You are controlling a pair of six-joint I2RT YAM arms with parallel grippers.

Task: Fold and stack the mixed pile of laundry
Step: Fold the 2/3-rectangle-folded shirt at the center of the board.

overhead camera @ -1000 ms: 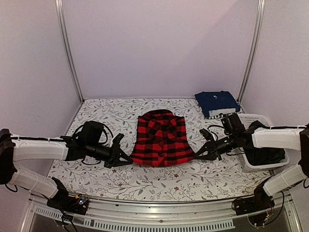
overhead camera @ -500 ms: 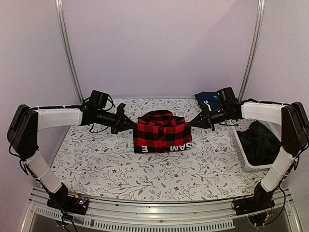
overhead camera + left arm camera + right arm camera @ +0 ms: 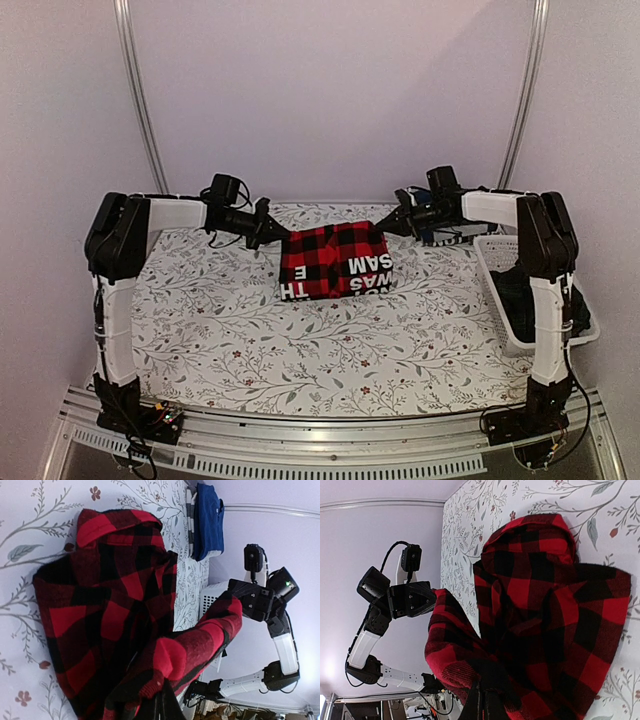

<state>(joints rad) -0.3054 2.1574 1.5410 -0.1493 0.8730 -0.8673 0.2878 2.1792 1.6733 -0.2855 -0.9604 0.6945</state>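
The red-and-black checked flannel shirt point(image 3: 335, 262) lies at the far middle of the table, doubled over itself, with white letters showing on its upturned side. My left gripper point(image 3: 278, 234) is shut on the shirt's left corner and my right gripper point(image 3: 385, 228) on its right corner, both just above the cloth. The left wrist view shows the shirt point(image 3: 110, 605) rising into the shut gripper point(image 3: 162, 707). The right wrist view shows the same for the shirt point(image 3: 545, 630) and the right gripper point(image 3: 485, 705). A navy folded garment point(image 3: 443, 235) sits behind the right arm, partly hidden.
A white lattice basket point(image 3: 492, 272) stands at the right edge with a dark plaid garment point(image 3: 520, 300) inside. A floral table cloth point(image 3: 250, 340) covers the table. Both arms stretch towards the back wall, and metal frame posts point(image 3: 140, 100) stand at the far corners.
Both grippers carried the shirt's near hem up and over to the far side, doubling the shirt. White letters now show on top. The arms went from low and near to stretched far.
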